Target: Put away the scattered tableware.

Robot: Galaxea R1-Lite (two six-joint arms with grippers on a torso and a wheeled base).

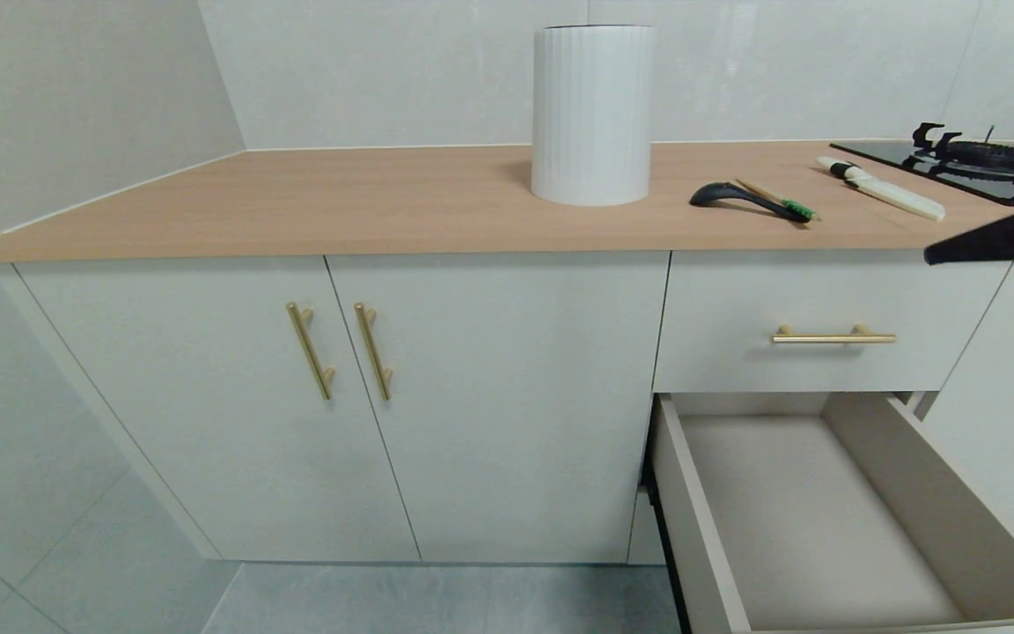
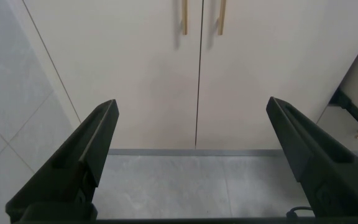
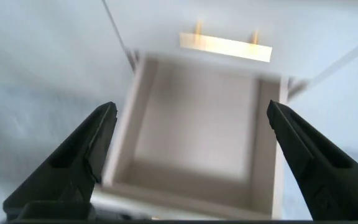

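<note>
Wooden countertop point(image 1: 340, 198), head view's upper right: black ladle point(image 1: 740, 198), white knife point(image 1: 881, 187). Right wrist view: right gripper point(image 3: 191, 109) spread above open drawer point(image 3: 197, 124). Left gripper point(image 2: 191, 106) spread facing cabinet doors point(image 2: 260, 74).

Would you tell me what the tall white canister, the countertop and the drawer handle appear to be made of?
Canister: probably matte ceramic or plastic; white with fine vertical ribs. Countertop: likely wood-look laminate, given its even grain and flat sheen. Drawer handle: seemingly brushed, brass-coloured metal; a slim gold bar.

Pale tiled walls point(image 1: 76, 88); grey tiled floor point(image 1: 437, 599); cream cabinet point(image 1: 489, 396) with brass handles point(image 1: 309, 350) under a wooden countertop point(image 1: 340, 194).
</note>
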